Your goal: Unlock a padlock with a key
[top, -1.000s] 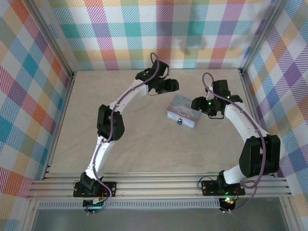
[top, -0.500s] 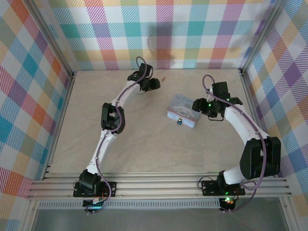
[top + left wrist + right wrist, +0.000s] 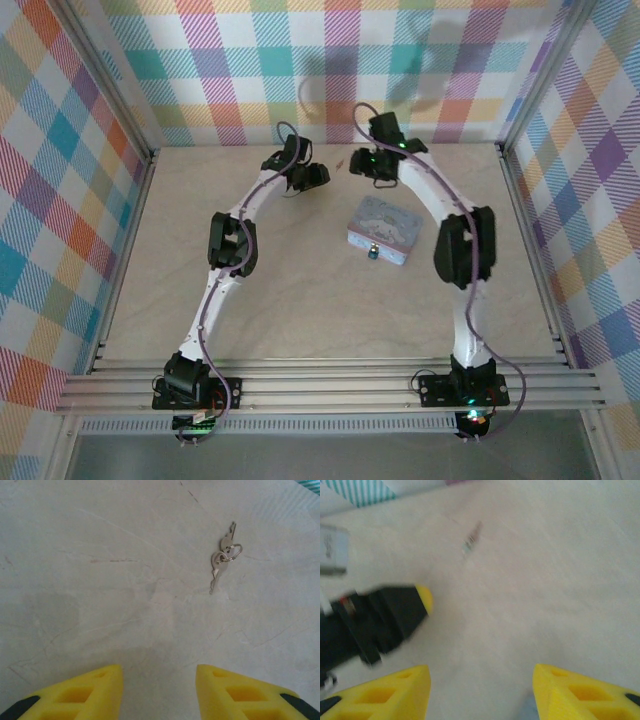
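Far desk (image 3: 280,290) edge: two keys (image 3: 223,555), one ring (image 3: 235,551)
Desk middle: one tin (image 3: 385,225), one padlock (image 3: 372,251)
Tools: left gripper (image 3: 159,690), right gripper (image 3: 480,692), both parted, empty

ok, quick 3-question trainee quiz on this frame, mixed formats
1. True or false: the left gripper holds the keys.
2. Where is the padlock? A: at the tin's near edge. B: on the tin's lid. C: beside the keys.
3. How many keys are there?
Key: 1 false, its jaws stand open and the keys lie ahead of it; 2 A; 3 two.
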Tool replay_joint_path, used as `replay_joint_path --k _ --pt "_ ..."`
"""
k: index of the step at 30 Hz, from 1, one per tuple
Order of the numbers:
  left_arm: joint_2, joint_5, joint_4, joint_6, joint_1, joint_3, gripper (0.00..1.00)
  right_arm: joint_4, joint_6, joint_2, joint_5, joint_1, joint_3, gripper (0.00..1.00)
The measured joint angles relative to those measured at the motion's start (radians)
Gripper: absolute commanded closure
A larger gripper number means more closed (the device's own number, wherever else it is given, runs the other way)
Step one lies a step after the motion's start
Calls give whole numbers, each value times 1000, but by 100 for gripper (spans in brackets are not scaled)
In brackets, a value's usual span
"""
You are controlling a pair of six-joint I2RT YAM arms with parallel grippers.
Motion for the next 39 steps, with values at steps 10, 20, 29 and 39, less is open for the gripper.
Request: replay_joint_path --k 10,20,29,39 --pt "-179 51 10 -18 48 -280 57 4 23 443 33 44 491 43" --pt "-327 90 35 -14 60 -470 56 215 226 503 20 1 513 45" --pt "-388 93 45 -11 67 -554 56 341 500 608 -33 -37 544 46" --pt "-389 99 60 -11 67 -570 55 472 612 674 -11 -24 576 50"
